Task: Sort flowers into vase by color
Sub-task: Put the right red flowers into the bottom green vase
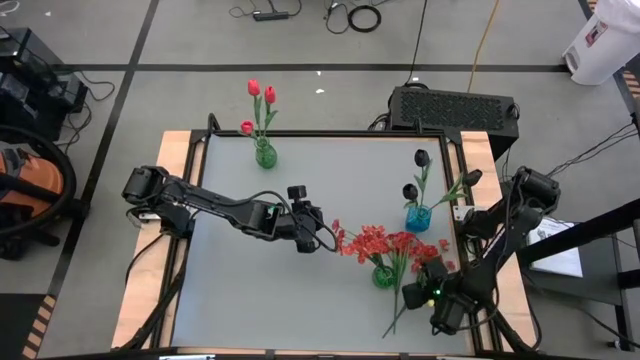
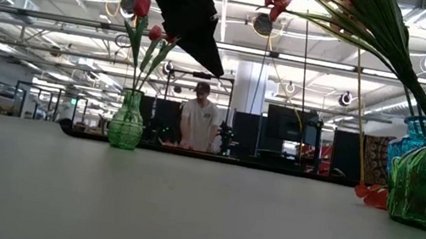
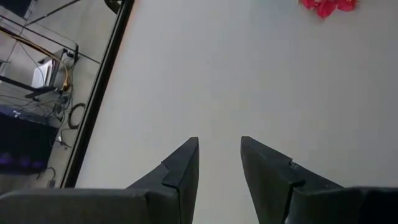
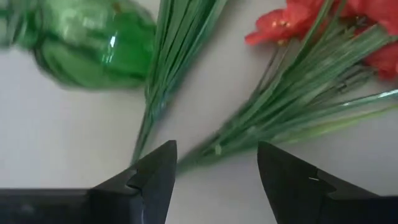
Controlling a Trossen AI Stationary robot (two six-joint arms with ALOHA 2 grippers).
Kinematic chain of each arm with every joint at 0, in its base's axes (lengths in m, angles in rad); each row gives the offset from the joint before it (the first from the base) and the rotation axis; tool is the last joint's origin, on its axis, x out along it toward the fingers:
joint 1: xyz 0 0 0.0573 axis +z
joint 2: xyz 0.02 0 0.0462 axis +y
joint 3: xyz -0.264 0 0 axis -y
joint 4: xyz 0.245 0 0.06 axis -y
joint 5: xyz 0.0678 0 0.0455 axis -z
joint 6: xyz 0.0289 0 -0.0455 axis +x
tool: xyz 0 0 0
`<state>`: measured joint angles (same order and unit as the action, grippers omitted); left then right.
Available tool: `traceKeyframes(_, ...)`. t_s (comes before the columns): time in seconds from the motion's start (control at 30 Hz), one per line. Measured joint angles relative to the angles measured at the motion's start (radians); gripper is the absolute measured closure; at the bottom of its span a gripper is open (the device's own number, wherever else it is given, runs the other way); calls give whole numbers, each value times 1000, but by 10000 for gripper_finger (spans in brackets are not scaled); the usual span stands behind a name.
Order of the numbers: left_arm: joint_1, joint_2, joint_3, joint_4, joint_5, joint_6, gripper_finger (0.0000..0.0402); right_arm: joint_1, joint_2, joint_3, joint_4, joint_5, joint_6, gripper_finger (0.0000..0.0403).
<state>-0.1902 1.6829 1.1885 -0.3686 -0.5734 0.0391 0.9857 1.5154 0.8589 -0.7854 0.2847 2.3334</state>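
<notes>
Green stems of the bushy red bunch fan out just ahead of the right pincer, whose jaws stand wide and empty, right beside the near green vase. The step, as I judge it, is a grasp on that bundle: centre the jaws over the gathered stems, clear of the glass, and close where they narrow so none splay free. Left pincer hangs part-open and empty over bare surface, on the far side of the blossoms from that vase.

Three vases stand on the table, each holding flowers.
</notes>
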Motion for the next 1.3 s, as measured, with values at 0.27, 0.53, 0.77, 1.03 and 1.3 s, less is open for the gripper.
traceKeyframes(0.27, -2, 0, 0, -1, 0, 0, 274, -64, 2, 0, -23, -98, 39, 188)
traceKeyframes(0.53, -2, 0, 0, 26, 0, 67, 274, -100, 2, 0, -60, -154, 64, 188)
traceKeyframes(0.77, -2, 0, 0, 75, 0, 133, 274, -129, 2, 0, -74, -156, 64, 188)
traceKeyframes(1.03, -2, 1, 0, 77, 0, 132, 274, -129, 22, 0, -43, -168, 78, 188)
traceKeyframes(1.3, -2, 1, 0, 76, 0, 126, 274, -128, 86, 0, -29, -268, 71, 188)
